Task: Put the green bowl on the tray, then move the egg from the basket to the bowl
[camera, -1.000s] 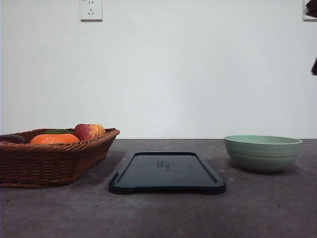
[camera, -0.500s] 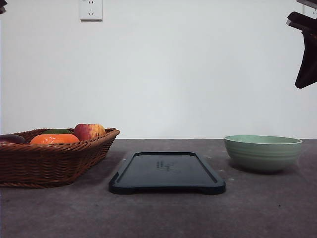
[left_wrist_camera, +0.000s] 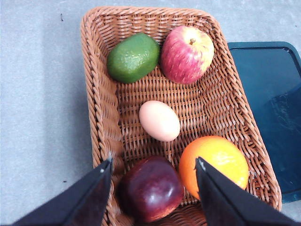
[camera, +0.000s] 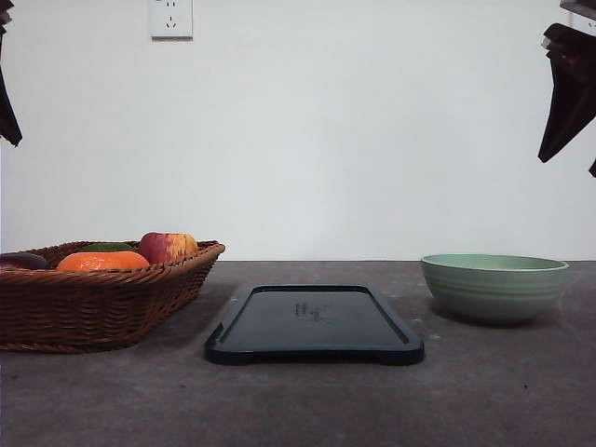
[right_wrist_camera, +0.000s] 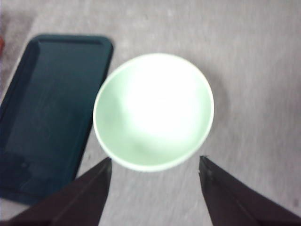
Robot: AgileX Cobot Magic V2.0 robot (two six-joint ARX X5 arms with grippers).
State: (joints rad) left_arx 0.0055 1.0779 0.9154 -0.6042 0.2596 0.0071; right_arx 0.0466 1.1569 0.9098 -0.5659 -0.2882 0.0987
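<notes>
The green bowl point(camera: 494, 287) stands on the table right of the black tray point(camera: 315, 324), apart from it. In the right wrist view the bowl point(right_wrist_camera: 153, 110) lies below my open right gripper point(right_wrist_camera: 155, 158), beside the tray point(right_wrist_camera: 49, 113). High above the bowl at the right edge hangs the right gripper point(camera: 567, 163). The egg point(left_wrist_camera: 159, 120) rests mid-basket point(left_wrist_camera: 101, 108). My left gripper point(left_wrist_camera: 154, 160) hovers open above the basket, at the top left corner point(camera: 9, 121) of the front view. From the front the basket point(camera: 93, 303) hides the egg.
Around the egg lie a red-yellow apple point(left_wrist_camera: 186, 54), a green fruit point(left_wrist_camera: 133, 57), an orange point(left_wrist_camera: 214, 161) and a dark red fruit point(left_wrist_camera: 150, 188). The tray's corner point(left_wrist_camera: 273, 108) sits close to the basket. A wall socket point(camera: 170, 18) is on the back wall.
Both grippers have come down into the front view's upper corners, the right one first and now a little further left. Bowl, tray and basket have not moved.
</notes>
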